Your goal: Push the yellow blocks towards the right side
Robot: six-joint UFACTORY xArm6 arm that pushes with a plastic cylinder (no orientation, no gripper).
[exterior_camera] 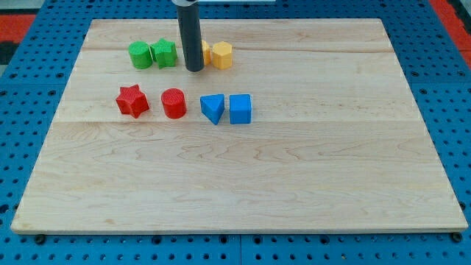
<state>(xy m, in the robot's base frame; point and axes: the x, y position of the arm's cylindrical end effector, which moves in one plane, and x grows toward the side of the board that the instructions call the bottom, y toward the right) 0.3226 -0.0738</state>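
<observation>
Nearest the camera, below the tip, sit the blue triangle [213, 108] and blue cube [240, 109], with the red cylinder [174, 103] and red star [132, 101] down-left. The rod grasps nothing; its tip [194, 69] stands between the green blocks [153, 54] and the yellow blocks [218, 54], seemingly touching them on their left, apparently placed to shove them rightward.

The board [243, 169] is pale, smooth wood with visible grain. The blocks, like the red cylinder [174, 103], look like matt ridged plastic. The rod [191, 37] is dark and matt.
</observation>
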